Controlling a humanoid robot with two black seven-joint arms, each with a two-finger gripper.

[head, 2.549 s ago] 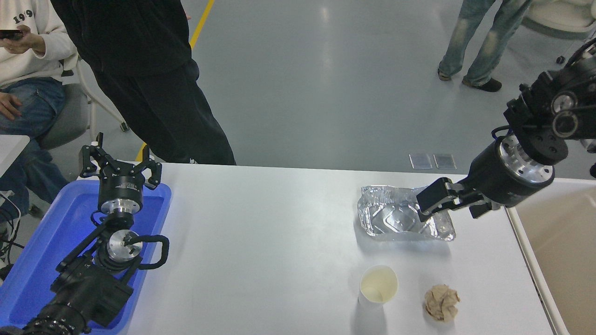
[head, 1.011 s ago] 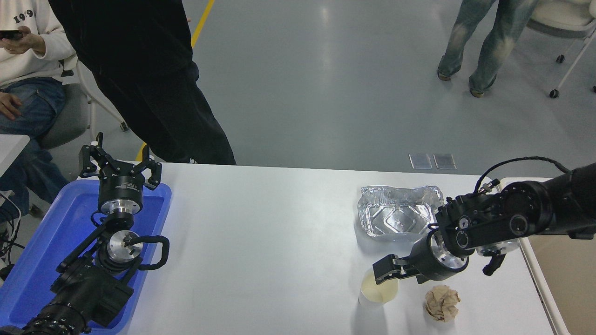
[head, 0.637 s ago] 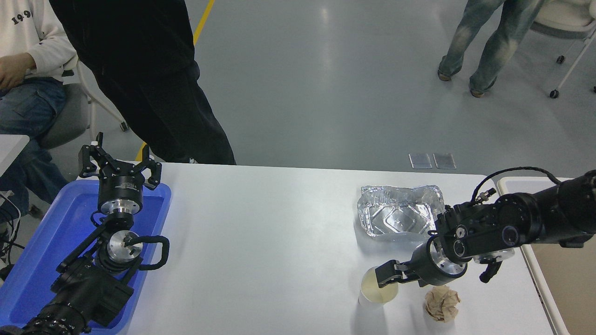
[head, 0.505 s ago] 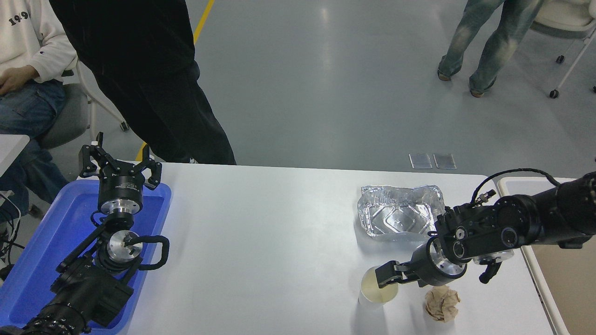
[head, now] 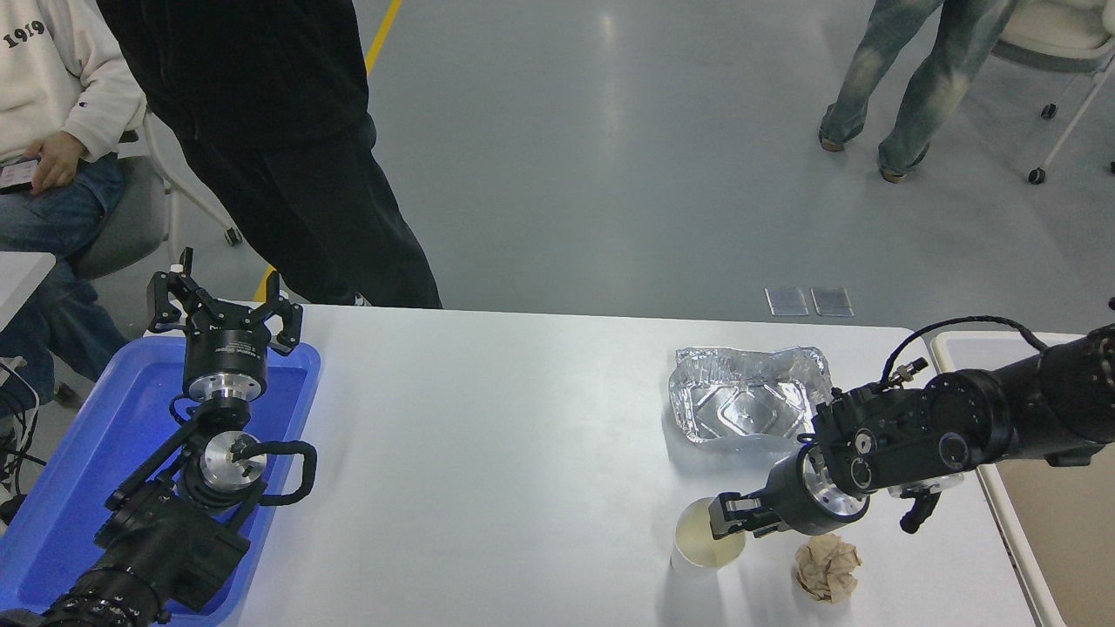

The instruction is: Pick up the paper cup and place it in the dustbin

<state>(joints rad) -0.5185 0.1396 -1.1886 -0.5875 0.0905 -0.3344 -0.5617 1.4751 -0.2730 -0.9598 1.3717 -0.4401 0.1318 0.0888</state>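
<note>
The black right gripper pinches the rim of the upright small white paper cup, beside a crumpled brown paper ball.

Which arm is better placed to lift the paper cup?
Right. The right pincer is at the paper cup rim, near the dustbin. The left pincer sits parked over the blue tray.

Bright, even overhead light is flooding the white table, washing out its middle. Glare is glinting off the foil tray near the far right edge. Soft shadows are falling toward the near edge. Focus is staying sharp throughout.
</note>
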